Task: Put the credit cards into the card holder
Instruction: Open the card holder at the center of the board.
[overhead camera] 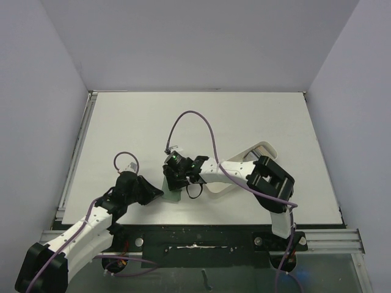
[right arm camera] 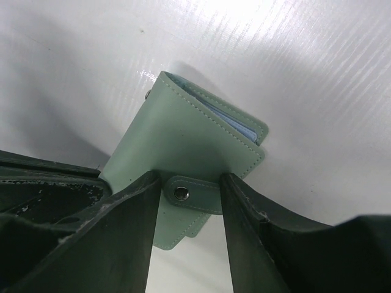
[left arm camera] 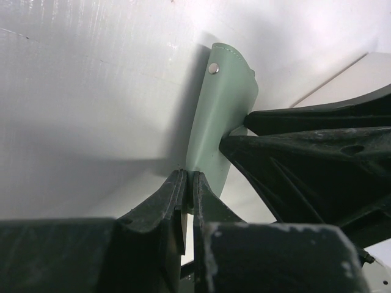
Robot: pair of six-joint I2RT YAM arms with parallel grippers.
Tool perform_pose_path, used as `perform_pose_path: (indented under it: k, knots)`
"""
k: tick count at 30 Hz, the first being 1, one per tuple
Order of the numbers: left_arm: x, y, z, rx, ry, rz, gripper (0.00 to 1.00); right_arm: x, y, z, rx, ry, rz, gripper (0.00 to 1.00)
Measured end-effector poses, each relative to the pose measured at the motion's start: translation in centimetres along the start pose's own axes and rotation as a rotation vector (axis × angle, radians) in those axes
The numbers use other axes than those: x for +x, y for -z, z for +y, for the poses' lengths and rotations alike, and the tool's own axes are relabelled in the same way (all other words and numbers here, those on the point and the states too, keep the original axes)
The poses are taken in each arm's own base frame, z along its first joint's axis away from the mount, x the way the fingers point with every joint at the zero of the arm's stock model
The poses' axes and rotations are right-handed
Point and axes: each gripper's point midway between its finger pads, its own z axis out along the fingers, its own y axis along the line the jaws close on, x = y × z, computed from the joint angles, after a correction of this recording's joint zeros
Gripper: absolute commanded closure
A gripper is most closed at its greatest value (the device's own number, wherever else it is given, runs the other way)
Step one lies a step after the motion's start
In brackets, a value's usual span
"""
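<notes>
The folded card holder (right arm camera: 183, 137) is pinched by the left hand (left arm camera: 188, 178), its snap strap (right arm camera: 181, 193) straddled by the half-open right hand (right arm camera: 190, 180); opening it is judged the next move.

White arm links (overhead camera: 79, 230), black joints (overhead camera: 272, 180), purple cables (overhead camera: 195, 113)

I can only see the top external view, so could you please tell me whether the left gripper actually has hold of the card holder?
Observer: Yes; the left wrist view shows the left gripper shut on one edge of the card holder.
Operator: Thank you. What about the other arm?
Observer: The right gripper has its jaws apart, one finger on each side of the snap strap.
Operator: Is the holder open?
Observer: No, folded over, with pale blue lining showing at one edge.
</notes>
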Motion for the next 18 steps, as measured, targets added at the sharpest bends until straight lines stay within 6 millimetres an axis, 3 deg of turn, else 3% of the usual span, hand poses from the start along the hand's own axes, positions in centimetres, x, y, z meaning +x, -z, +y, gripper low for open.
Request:
perform_pose_path:
  k: [18]
  knots:
    - [0.2,-0.1,0.2,0.007,-0.012,0.002,1.0,-0.2,1.5,-1.4,0.187,0.026,0.025,0.65]
